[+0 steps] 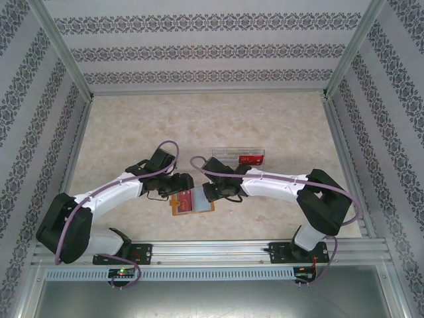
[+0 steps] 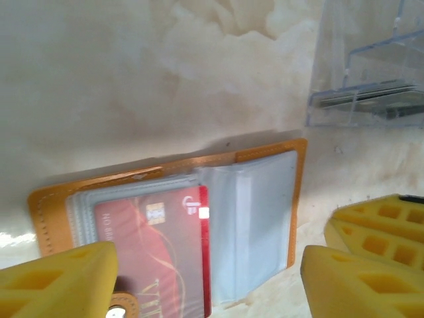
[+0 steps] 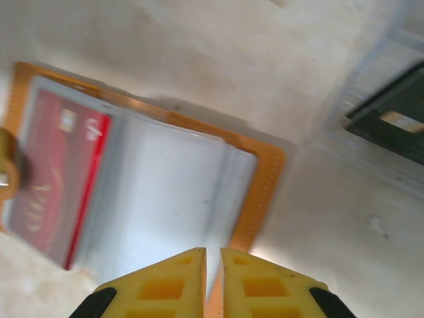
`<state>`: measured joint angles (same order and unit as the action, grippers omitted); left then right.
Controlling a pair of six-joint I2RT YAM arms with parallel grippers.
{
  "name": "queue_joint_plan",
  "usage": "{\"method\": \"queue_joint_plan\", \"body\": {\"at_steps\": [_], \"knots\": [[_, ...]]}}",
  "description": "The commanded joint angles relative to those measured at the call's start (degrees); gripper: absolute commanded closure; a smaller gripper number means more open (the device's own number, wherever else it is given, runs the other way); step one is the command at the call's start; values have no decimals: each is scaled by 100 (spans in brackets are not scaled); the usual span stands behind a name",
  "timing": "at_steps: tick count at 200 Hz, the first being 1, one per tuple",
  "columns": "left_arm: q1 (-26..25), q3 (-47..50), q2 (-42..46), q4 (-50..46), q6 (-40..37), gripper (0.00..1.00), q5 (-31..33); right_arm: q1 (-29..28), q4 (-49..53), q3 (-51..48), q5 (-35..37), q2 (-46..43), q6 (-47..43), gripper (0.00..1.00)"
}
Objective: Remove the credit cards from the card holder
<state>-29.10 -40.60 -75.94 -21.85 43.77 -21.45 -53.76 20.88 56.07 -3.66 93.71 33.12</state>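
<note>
On table [image 1: 199,126]: card holder [image 1: 192,202] (lying open).

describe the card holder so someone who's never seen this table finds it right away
On the beige marbled table, look at the near middle, just in front of the clear plastic tray. The card holder lies open there. It is flat, orange-tan edged, with grey see-through pockets and a red card inside, unlike the clear tray.

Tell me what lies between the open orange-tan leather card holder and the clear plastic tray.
Bare beige marbled tabletop separates card holder and tray, in the right wrist view.
</note>
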Motion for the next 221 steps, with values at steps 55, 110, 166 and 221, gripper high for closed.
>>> {"method": "queue_joint_plan", "body": {"at_steps": [55,110,166,221], "knots": [[222,491,6,-1,-259,75,220,79,-975,369,-1459,551,869,86],[224,776,-39,152,-183,79,228,164,-1347,347,-2016,1025,1463,86],[225,927,-136,355,-77,80,126,225,-1550,159,-2132,1125,1687,85],[226,939,-161,400,-31,80,111,251,-1570,152,-2270,1307,1704,84]]}}
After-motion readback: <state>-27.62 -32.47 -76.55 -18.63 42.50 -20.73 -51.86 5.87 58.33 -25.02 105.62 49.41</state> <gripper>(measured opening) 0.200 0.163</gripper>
